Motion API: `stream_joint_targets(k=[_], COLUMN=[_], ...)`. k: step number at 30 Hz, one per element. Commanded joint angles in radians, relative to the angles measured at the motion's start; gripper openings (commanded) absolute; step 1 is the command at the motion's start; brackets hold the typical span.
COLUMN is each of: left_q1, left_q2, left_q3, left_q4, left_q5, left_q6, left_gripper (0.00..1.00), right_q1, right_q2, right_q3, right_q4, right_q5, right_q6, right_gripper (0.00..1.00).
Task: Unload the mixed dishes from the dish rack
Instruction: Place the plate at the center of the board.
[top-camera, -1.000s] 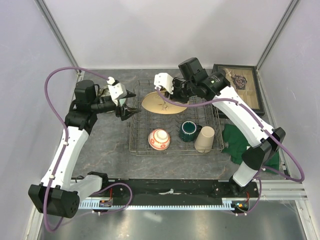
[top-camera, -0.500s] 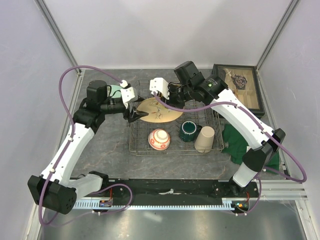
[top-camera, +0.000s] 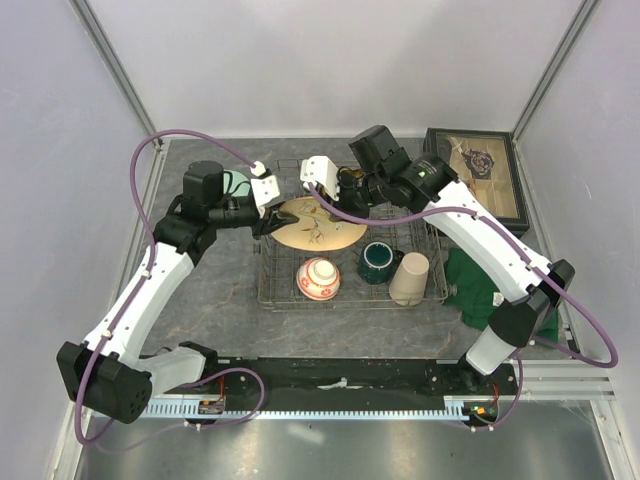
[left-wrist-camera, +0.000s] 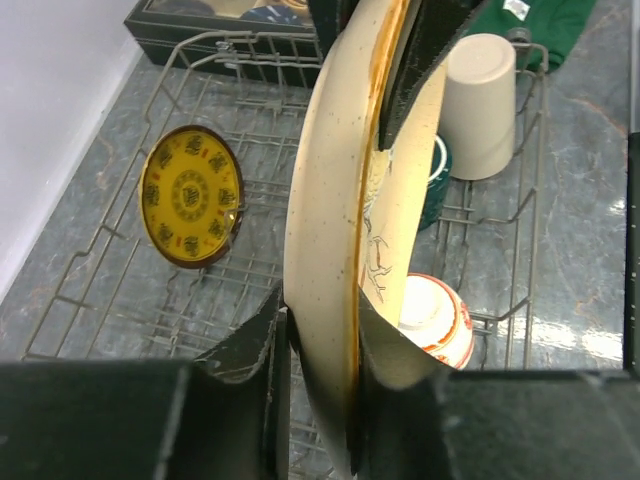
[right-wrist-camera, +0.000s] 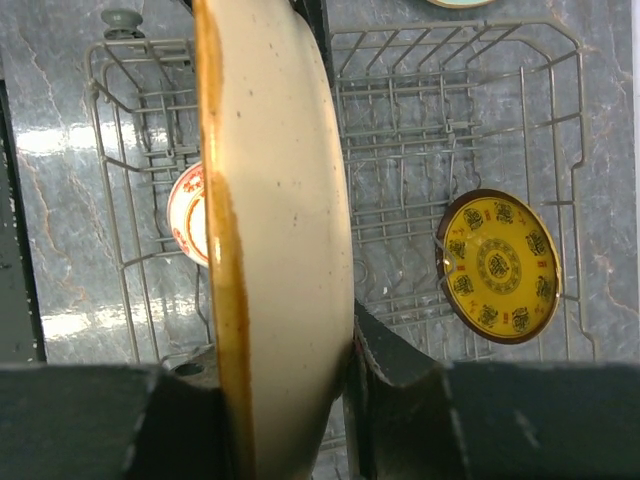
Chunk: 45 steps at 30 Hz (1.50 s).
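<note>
A cream plate with a brown rim (top-camera: 322, 226) hangs edge-up over the grey wire dish rack (top-camera: 266, 272), and both grippers hold it. My left gripper (top-camera: 275, 222) is shut on its left rim (left-wrist-camera: 325, 250). My right gripper (top-camera: 345, 196) is shut on its far rim (right-wrist-camera: 280, 200). Under it a small yellow patterned dish (left-wrist-camera: 190, 195) stands among the tines. The red-and-white bowl (top-camera: 318, 278), dark green mug (top-camera: 377, 262) and beige tumbler (top-camera: 409, 278) sit in the rack's near part.
A pale green plate (top-camera: 236, 182) lies on the table left of the rack, behind my left arm. A dark glass-lidded box (top-camera: 485, 180) stands at the back right. A green folded cloth (top-camera: 470, 285) lies right of the rack.
My left gripper swung right to the plate and closed on its left rim. The right gripper moved the plate a little toward the near side while holding it.
</note>
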Motion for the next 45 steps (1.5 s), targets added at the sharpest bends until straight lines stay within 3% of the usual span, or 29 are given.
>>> stream_joint_targets(k=[1, 5, 7, 12, 17, 25, 32, 38, 45], left_q1=[-0.017, -0.02, -0.02, -0.02, -0.02, -0.02, -0.02, 0.008, 0.139], left_q2=[0.005, 0.002, 0.001, -0.015, -0.03, -0.042, -0.033, -0.021, -0.019], left_q3=[0.016, 0.013, 0.011, 0.005, -0.001, -0.007, -0.015, -0.026, -0.027], left_q4=[-0.016, -0.014, -0.016, -0.014, -0.016, -0.019, 0.012, 0.076, 0.185], left_q5=[0.05, 0.066, 0.079, 0.102, 0.108, 0.091, -0.032, -0.122, -0.133], left_q6=[0.026, 0.016, 0.008, -0.009, -0.018, -0.026, -0.056, -0.139, -0.302], left_gripper=[0.16, 0.11, 0.03, 0.01, 0.02, 0.01, 0.02, 0.02, 0.01], right_q1=[0.005, 0.003, 0.005, 0.003, 0.005, 0.005, 0.003, 0.003, 0.005], right_q2=[-0.077, -0.075, -0.074, -0.078, -0.08, -0.083, -0.107, -0.138, -0.169], right_q3=[0.007, -0.001, -0.004, -0.028, -0.038, -0.038, -0.036, -0.056, -0.1], right_q4=[0.111, 0.12, 0.122, 0.137, 0.149, 0.159, 0.171, 0.174, 0.191], right_q5=[-0.07, -0.067, -0.061, -0.043, -0.018, 0.011, 0.022, 0.023, 0.043], right_q6=[-0.047, -0.044, -0.041, -0.038, -0.029, -0.016, -0.001, 0.004, -0.002], right_gripper=[0.04, 0.06, 0.08, 0.34, 0.5, 0.66, 0.82, 0.87, 0.88])
